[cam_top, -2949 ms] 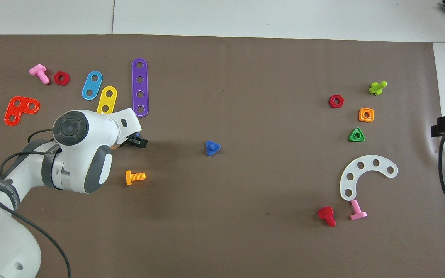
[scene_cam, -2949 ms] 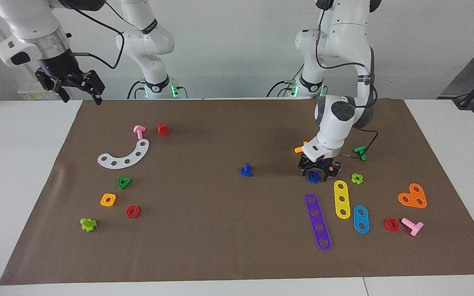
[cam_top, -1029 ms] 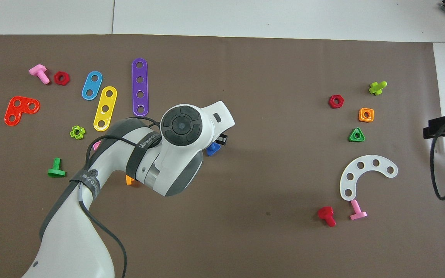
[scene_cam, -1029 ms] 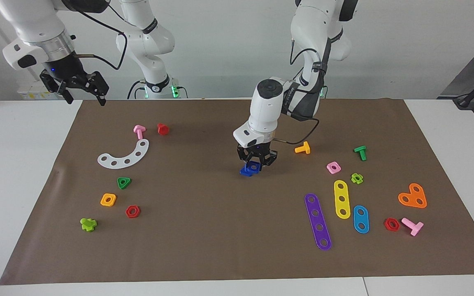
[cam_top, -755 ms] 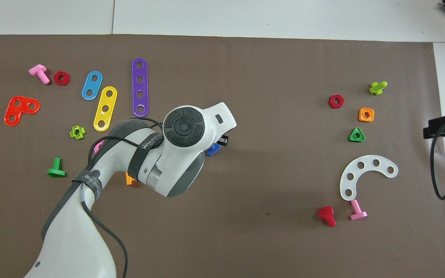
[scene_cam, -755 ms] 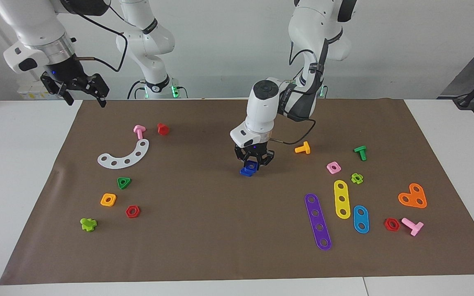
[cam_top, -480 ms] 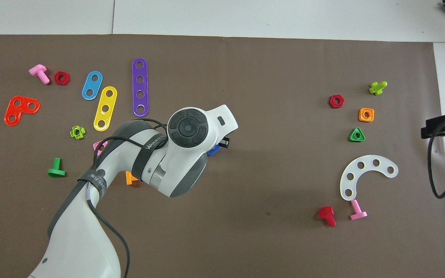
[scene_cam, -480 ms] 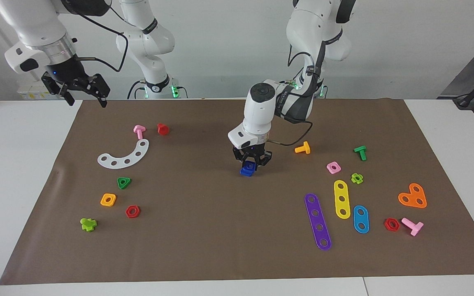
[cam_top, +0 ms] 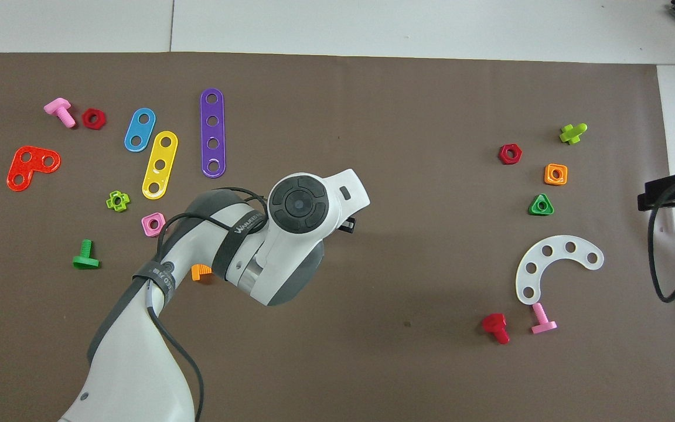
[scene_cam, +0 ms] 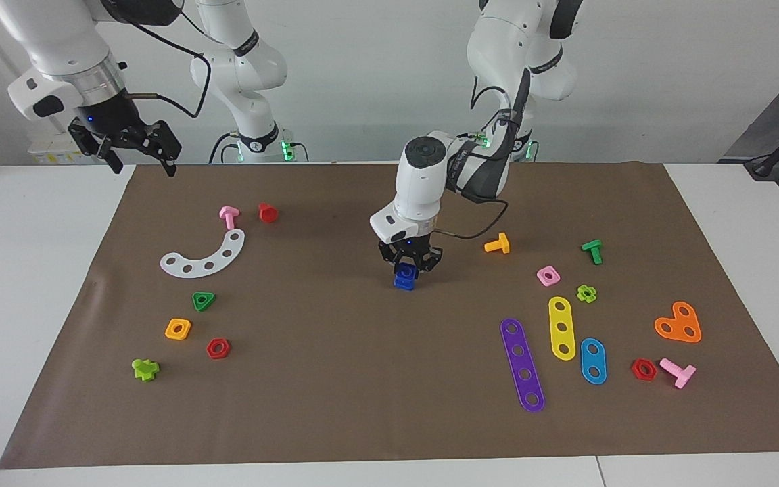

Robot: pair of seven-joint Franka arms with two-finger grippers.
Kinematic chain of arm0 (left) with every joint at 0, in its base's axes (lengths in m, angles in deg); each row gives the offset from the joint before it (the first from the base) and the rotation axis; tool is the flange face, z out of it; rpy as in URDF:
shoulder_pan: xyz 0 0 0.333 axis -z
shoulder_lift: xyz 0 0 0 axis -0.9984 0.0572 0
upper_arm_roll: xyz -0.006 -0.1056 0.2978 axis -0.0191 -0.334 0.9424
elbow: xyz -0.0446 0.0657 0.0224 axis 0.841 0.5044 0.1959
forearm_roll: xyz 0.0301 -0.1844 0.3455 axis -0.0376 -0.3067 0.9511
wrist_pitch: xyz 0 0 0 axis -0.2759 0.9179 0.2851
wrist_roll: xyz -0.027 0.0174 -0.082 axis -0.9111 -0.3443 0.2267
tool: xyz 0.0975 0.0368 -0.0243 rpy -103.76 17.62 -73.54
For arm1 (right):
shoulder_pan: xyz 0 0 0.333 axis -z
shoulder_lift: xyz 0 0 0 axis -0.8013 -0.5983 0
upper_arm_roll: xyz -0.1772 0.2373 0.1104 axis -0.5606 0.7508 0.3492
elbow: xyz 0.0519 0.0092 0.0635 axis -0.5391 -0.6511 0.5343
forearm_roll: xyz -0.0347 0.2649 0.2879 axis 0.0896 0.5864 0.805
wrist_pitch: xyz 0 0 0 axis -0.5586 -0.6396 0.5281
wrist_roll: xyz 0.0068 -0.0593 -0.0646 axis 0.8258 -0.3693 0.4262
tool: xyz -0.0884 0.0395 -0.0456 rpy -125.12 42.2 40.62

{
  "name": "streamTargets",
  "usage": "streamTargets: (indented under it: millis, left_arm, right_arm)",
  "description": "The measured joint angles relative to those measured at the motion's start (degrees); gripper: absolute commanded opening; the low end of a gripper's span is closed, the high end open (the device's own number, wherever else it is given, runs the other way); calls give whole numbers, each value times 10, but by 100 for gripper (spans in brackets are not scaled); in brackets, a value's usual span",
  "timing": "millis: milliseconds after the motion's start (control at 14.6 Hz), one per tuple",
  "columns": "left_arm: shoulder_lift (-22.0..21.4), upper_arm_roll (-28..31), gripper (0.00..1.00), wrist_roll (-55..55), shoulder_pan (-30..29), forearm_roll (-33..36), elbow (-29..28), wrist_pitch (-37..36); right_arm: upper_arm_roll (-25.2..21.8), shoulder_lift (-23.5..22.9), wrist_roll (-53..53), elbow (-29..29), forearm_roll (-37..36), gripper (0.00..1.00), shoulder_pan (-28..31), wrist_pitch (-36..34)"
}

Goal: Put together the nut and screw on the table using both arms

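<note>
The dark-blue nut (scene_cam: 405,271) hangs in my left gripper (scene_cam: 408,266), which is shut on it. It sits directly over the dark-blue screw (scene_cam: 403,284), which stands on the brown mat (scene_cam: 335,379) near the middle of the table. I cannot tell whether nut and screw touch. In the overhead view the left arm's wrist (cam_top: 299,205) covers both parts. My right gripper (scene_cam: 143,161) waits open and empty, raised over the mat's edge at the right arm's end; its black body shows in the overhead view (cam_top: 674,190).
An orange bolt (scene_cam: 498,243), a pink square nut (scene_cam: 548,275), a green bolt (scene_cam: 592,250) and coloured strips (scene_cam: 522,364) lie toward the left arm's end. A white curved plate (scene_cam: 203,257), a red bolt (scene_cam: 268,212) and several small nuts lie toward the right arm's end.
My left gripper has carried the nut from over the coloured strips' area to directly over the screw, shifting a little more in the last second. The right arm has barely moved.
</note>
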Motion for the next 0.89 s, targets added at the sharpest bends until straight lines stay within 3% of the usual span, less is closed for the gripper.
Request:
streamTargets:
  millis: [823, 892]
  left_arm:
    - [-1, 0, 3, 28, 3, -1, -8, -14]
    - [-1, 0, 47, 28, 3, -1, -8, -14]
  right_arm:
    - [1, 0, 0, 0, 0, 100, -1, 0]
    - [1, 0, 0, 0, 0, 100, -1, 0]
